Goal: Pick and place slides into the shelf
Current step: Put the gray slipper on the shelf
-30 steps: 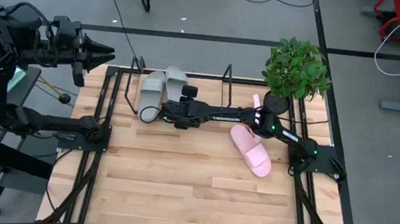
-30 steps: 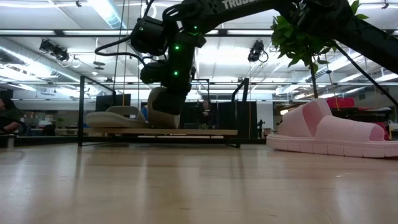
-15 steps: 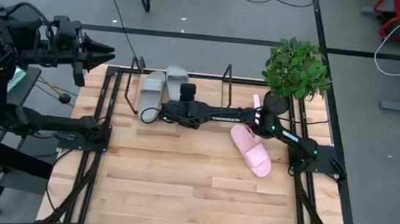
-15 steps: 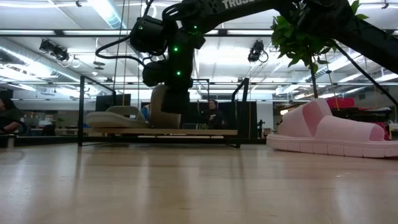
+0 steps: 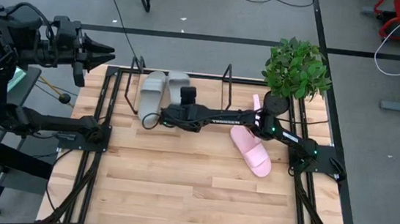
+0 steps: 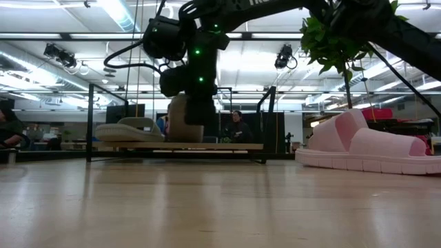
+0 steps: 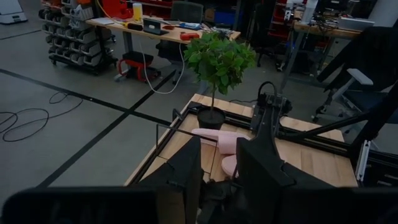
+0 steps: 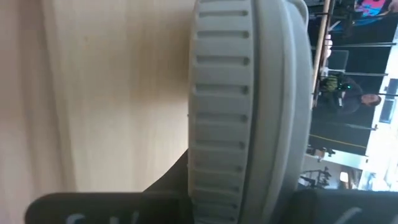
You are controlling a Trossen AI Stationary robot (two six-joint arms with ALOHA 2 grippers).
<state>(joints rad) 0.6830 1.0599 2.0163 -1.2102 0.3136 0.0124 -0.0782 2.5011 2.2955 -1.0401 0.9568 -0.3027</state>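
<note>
Gripping grey slide (image 8: 249,112) – right claw (image 5: 179,95) tips hidden, shelf (image 5: 227,76) half-covered

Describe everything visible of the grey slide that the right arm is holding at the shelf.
The grey slide looks like soft matte foam with a ribbed edge. The right end effector is shut on it, holding it tipped on edge, nearly upright, over the black wire shelf, right beside the other grey slide, which lies flat there. Whether it touches the shelf cannot be told.

Matt ribbed foam slide (image 8: 245,106) over pale wood table (image 5: 179,176).
</note>
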